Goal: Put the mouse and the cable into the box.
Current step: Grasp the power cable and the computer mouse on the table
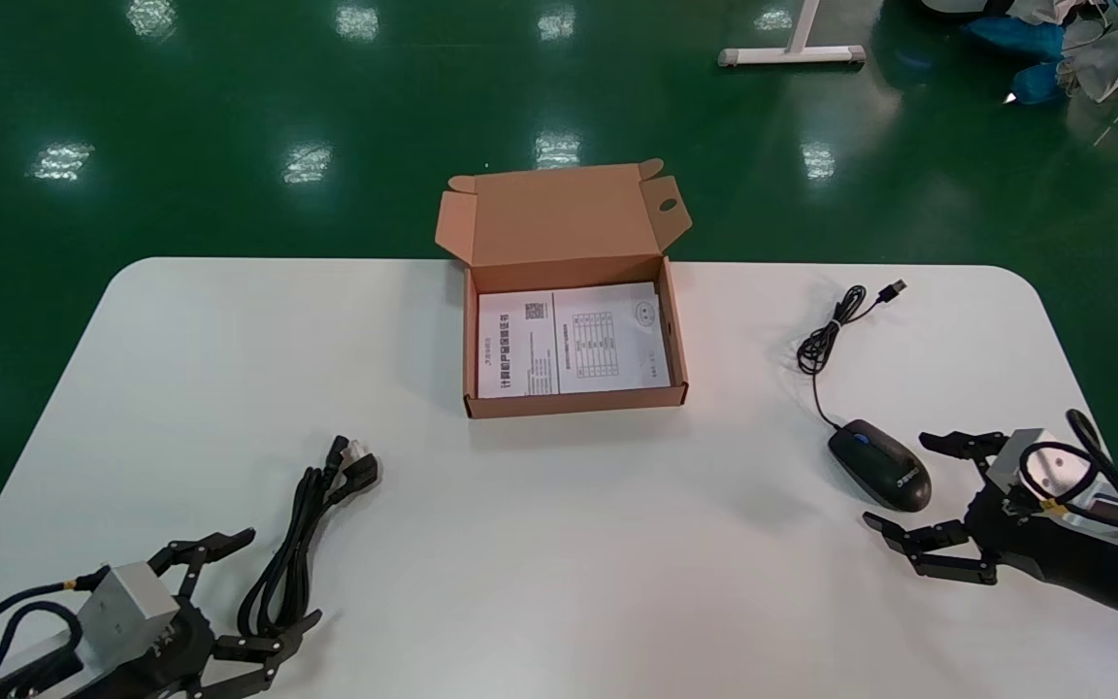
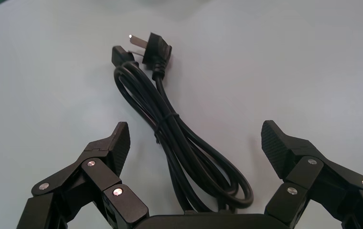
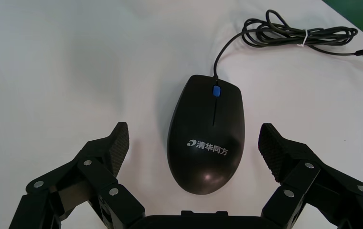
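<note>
An open cardboard box [image 1: 574, 400] stands at the table's far middle, lid flap raised. A bundled black power cable [image 1: 299, 524] [image 2: 179, 138] lies at the front left. My left gripper [image 1: 278, 578] [image 2: 195, 129] is open and straddles the cable's looped end, its pads clear of it on both sides. A black mouse [image 1: 879, 464] [image 3: 207, 133] with a blue wheel rests at the front right. Its coiled cord [image 1: 826, 340] [image 3: 289, 34] trails toward the far edge. My right gripper [image 1: 899, 481] [image 3: 193, 129] is open, one finger on each side of the mouse, not touching.
A printed leaflet [image 1: 574, 340] covers the box floor. The white table [image 1: 559, 544] has bare surface between the two arms and in front of the box. On the green floor beyond stand a white frame foot [image 1: 792, 53] and some blue and grey clutter [image 1: 1054, 44].
</note>
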### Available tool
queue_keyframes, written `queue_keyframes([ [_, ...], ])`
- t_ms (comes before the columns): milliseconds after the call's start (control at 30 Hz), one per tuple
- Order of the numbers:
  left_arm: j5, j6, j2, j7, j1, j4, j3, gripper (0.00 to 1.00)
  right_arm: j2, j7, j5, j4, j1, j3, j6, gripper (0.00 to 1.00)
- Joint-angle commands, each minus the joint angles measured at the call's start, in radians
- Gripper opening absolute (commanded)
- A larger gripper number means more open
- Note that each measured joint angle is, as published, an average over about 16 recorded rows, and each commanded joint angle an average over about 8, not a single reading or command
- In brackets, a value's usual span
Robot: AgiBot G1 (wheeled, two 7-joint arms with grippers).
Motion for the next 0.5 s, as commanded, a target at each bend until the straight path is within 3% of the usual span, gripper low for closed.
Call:
queue_keyframes([
  [33, 0.0, -0.001, 0.002, 0.007, 0.007, 0.0, -0.003, 1.0, -0.01, -0.011, -0.004, -0.018, 0.007, -0.003, 0.001, 1.0],
  [500, -0.01, -0.022, 0.011, 0.02, 0.047, -0.001, -0.024, 1.0, -0.051, -0.076, -0.018, -0.121, 0.072, -0.005, 0.005, 1.0],
])
